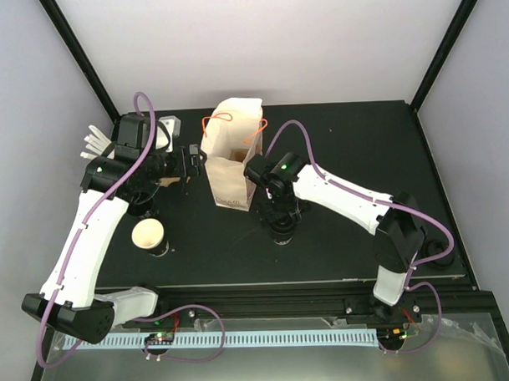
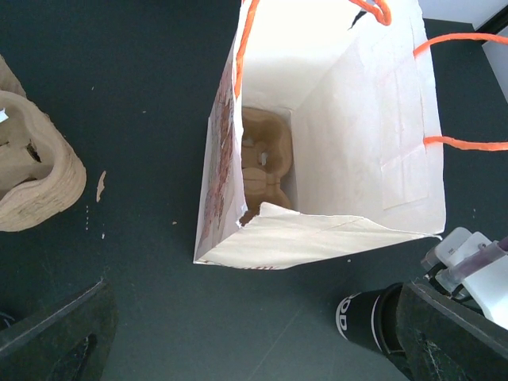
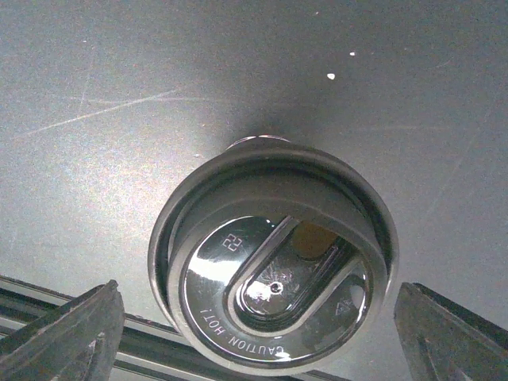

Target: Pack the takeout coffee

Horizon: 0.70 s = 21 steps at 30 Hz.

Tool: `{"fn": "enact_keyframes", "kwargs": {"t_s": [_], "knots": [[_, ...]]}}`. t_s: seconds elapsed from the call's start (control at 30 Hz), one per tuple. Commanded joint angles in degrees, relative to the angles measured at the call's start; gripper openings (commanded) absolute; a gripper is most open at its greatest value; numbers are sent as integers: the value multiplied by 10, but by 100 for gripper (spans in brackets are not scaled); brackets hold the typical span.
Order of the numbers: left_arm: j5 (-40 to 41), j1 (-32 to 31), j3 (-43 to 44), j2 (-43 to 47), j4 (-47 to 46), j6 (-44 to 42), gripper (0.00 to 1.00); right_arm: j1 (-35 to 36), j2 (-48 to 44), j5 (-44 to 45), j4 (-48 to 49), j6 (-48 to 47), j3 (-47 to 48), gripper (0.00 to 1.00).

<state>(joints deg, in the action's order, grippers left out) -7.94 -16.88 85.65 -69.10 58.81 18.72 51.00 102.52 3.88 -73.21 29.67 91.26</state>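
A black takeout cup with a black lid (image 3: pixel 274 278) stands on the dark table (image 1: pixel 353 145) just right of a white paper bag (image 1: pixel 228 154). The cup also shows in the top view (image 1: pixel 283 233) and, with its white lettering, in the left wrist view (image 2: pixel 369 321). My right gripper (image 3: pixel 258 333) hovers straight above the lid, jaws open wide on either side, not touching it. My left gripper (image 2: pixel 254 341) is open and empty, held left of the bag's mouth (image 2: pixel 317 127). A brown pulp carrier (image 2: pixel 266 167) lies inside the bag.
A lidless black cup, tan inside (image 1: pixel 149 236), stands at the near left. A stack of brown pulp carriers (image 2: pixel 32 175) sits left of the bag. White stirrer sticks (image 1: pixel 94 144) stand at the far left. Orange bag handles (image 2: pixel 456 87) hang on both sides of the bag's mouth.
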Motion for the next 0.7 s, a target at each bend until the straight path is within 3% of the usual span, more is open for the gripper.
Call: {"fn": "enact_keyframes", "kwargs": {"t_s": [0.0,0.67], "knots": [[3,5,13,-1,-11,2,99,-3,14,-5,3,-5,11,95],[3,5,15,-5,-13,-2,99,-10,26,-24,9,-15,-2,86]]}}
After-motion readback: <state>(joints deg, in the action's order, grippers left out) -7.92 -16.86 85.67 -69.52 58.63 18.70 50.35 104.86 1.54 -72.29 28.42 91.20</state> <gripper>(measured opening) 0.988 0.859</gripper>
